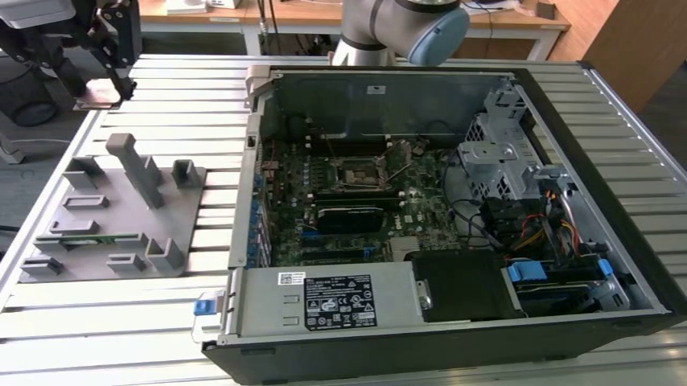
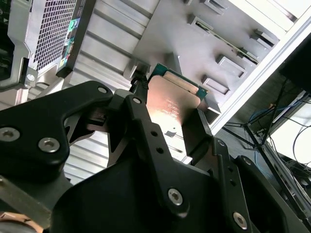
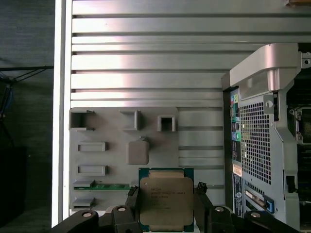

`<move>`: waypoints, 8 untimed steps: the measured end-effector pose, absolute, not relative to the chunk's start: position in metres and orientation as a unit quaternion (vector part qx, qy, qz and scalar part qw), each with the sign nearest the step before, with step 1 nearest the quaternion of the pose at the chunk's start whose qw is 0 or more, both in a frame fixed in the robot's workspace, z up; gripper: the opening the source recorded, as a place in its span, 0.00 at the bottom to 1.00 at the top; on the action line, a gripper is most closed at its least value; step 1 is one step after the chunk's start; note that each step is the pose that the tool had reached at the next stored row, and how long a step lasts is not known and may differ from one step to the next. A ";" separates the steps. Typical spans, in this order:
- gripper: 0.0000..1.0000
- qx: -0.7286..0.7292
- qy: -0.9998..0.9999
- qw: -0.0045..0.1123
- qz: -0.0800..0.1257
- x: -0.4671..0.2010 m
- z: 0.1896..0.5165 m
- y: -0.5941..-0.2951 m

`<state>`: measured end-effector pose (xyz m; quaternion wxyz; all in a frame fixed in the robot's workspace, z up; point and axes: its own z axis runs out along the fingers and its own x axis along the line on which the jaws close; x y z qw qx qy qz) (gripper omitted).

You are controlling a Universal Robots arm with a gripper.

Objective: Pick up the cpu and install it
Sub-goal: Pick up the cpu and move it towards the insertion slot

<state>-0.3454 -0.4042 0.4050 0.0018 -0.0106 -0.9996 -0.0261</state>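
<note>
The cpu (image 3: 166, 201), a flat square chip with a shiny metal top and a green rim, sits clamped between my gripper's (image 3: 166, 209) two black fingers (image 3: 132, 200). In the second wrist view the cpu (image 2: 172, 104) hangs in the air over the grey holder plate (image 2: 194, 43). The exterior view has my gripper (image 1: 102, 87) at its far upper left, raised over the slatted table beyond the holder plate (image 1: 113, 217), with the cpu (image 1: 96, 96) in it. The motherboard socket (image 1: 362, 173) lies open inside the computer case (image 1: 451, 185), near the exterior view's middle.
A green memory stick (image 3: 104, 186) lies in a slot of the holder plate, which also carries several upright grey blocks (image 1: 134, 165). The case's wall (image 3: 252, 121) rises beside the plate. Inside the case are a drive cage (image 1: 499, 157), cables and a power supply (image 1: 327, 301).
</note>
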 end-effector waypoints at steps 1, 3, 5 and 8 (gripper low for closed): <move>0.53 -0.011 -1.000 0.002 -0.026 -0.344 0.405 -0.404; 0.53 -0.011 -1.000 0.002 -0.026 -0.341 0.405 -0.404; 0.53 -0.011 -1.000 0.002 -0.026 -0.339 0.405 -0.404; 0.53 -0.011 -1.000 0.002 -0.026 -0.335 0.405 -0.404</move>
